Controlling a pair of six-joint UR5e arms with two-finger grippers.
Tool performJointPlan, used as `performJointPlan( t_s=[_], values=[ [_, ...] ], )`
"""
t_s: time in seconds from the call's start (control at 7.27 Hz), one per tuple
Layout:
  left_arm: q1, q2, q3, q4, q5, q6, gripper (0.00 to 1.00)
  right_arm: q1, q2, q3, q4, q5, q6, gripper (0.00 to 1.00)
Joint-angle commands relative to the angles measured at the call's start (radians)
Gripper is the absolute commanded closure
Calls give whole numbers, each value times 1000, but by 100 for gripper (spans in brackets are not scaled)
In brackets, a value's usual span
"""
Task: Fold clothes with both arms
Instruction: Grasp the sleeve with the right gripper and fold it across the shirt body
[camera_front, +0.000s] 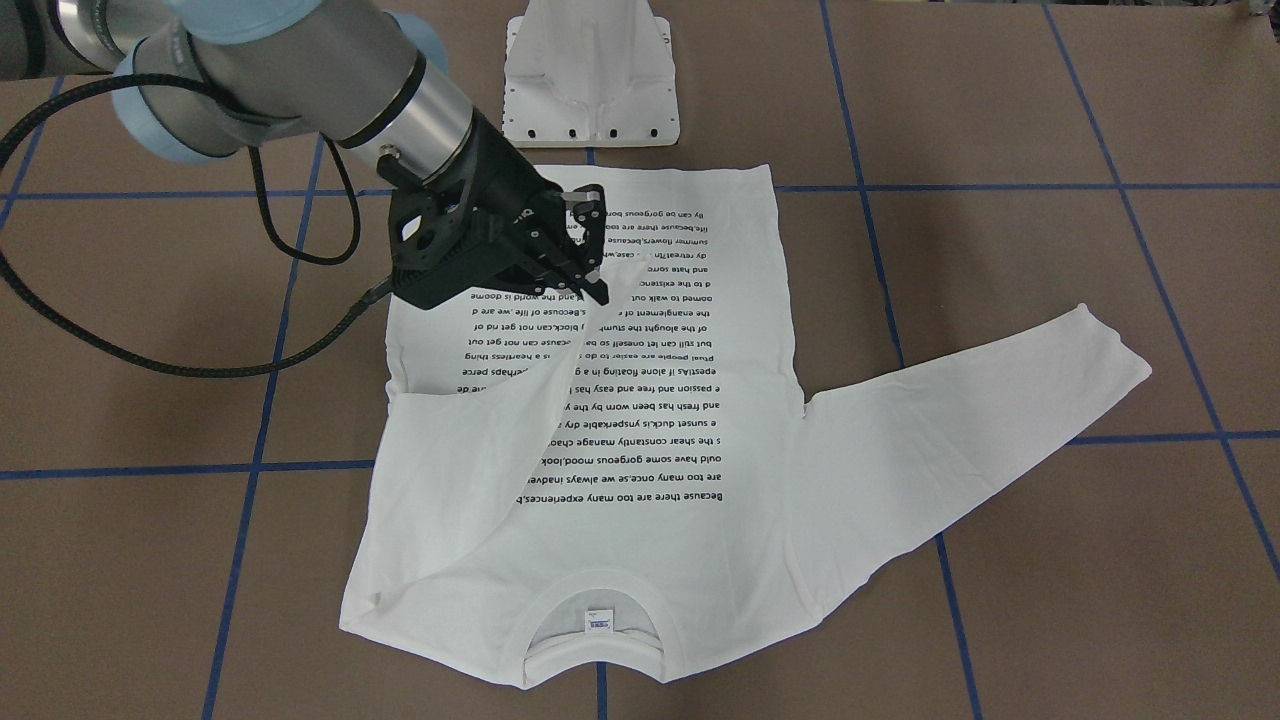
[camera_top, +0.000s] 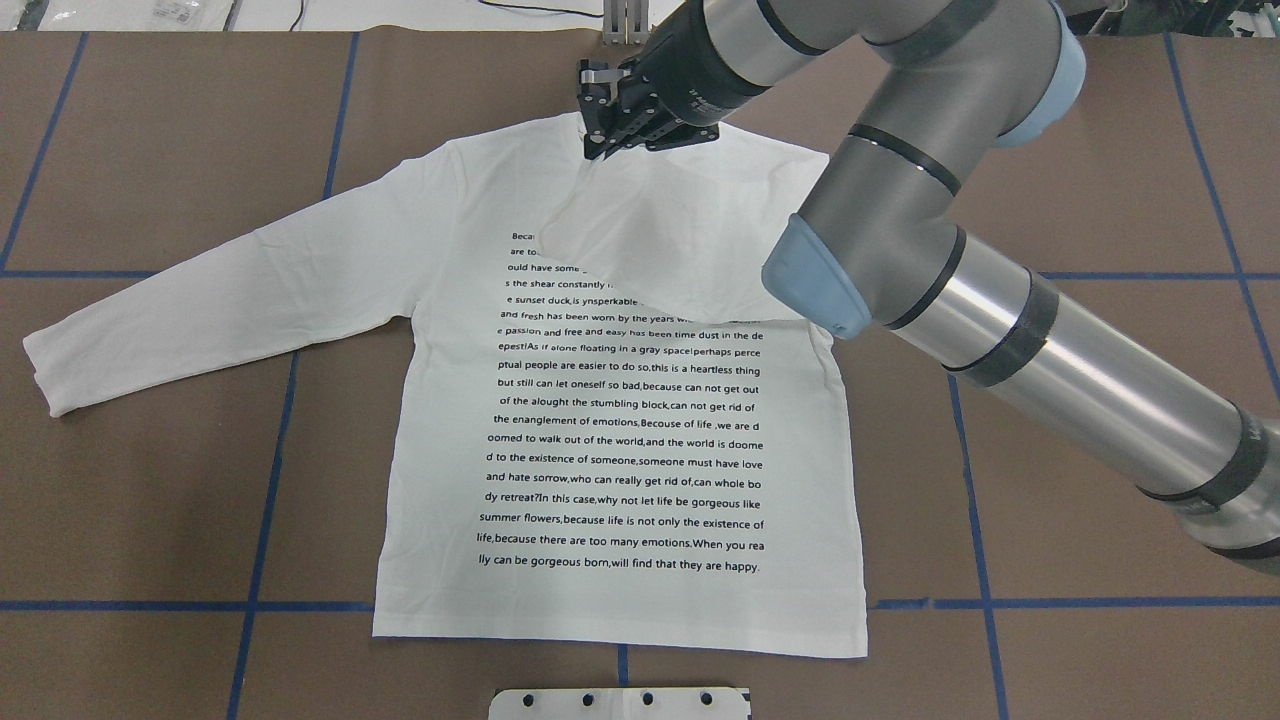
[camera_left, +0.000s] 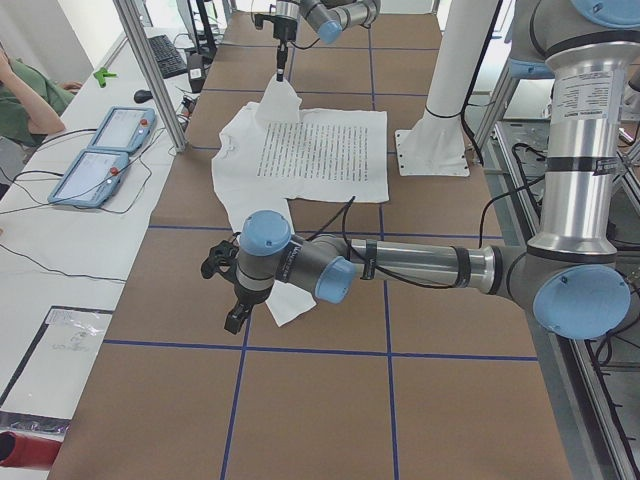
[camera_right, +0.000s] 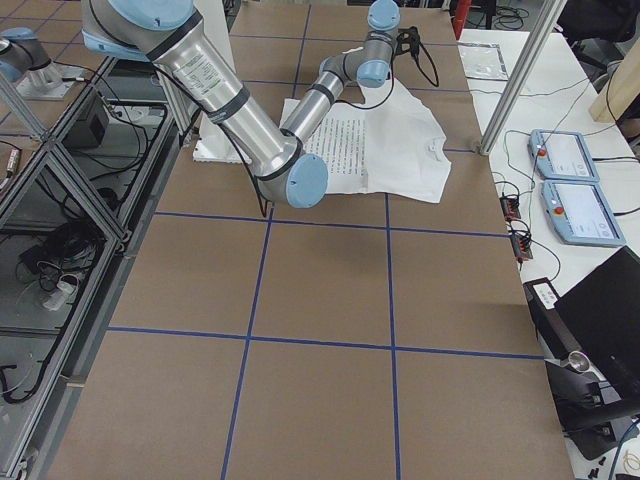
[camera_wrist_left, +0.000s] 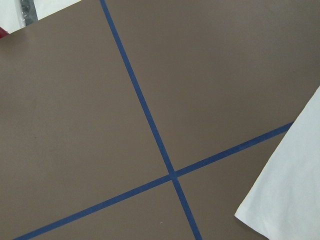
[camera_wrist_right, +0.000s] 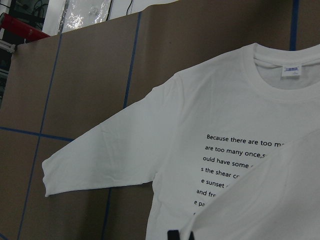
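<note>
The right grey metal arm (camera_top: 950, 250) reaches across, its black two-finger gripper (camera_front: 590, 280) pinched shut on one sleeve of the white long-sleeved T-shirt with black text lines (camera_top: 620, 450), holding it up over the chest. The shirt lies flat mid-table with its other sleeve (camera_top: 200, 300) stretched over the open brown table (camera_top: 150, 500). The left gripper (camera_left: 233, 318) hovers near that cuff, and it is wide open.

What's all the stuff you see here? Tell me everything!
T-shirt: one, white with black writing, lying flat, one sleeve lifted across its chest.
Table: one, brown with blue tape lines, under the shirt.
Pedestal base: one, white, by the shirt's hem.
Control tablets: two, blue-grey, on the white side bench.
Person: one, green sleeve, beside that bench.
Arms: two, grey with light blue caps; right hand pinching the lifted sleeve, left hand near the other cuff.
</note>
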Motion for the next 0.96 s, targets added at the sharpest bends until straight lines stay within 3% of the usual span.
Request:
performJointPlan(
  t_s=[0.0, 0.28, 0.55, 0.69, 0.83],
  values=[
    [-1, -2, -3, 0, -1, -6, 0, -126, 23, -44, -3, -162, 2, 100],
    [-1, -2, -1, -1, -1, -24, 0, -169, 33, -148, 0, -206, -7, 100],
    [0, -6, 0, 0, -1, -24, 0, -183, 239, -457, 35, -283, -6, 100],
    [0, -20, 11, 0, 1, -24, 0, -194, 292, -556, 81, -308, -7, 100],
    [0, -45, 47, 0, 1, -21, 0, -238, 332, -605, 107, -419, -9, 100]
  ],
)
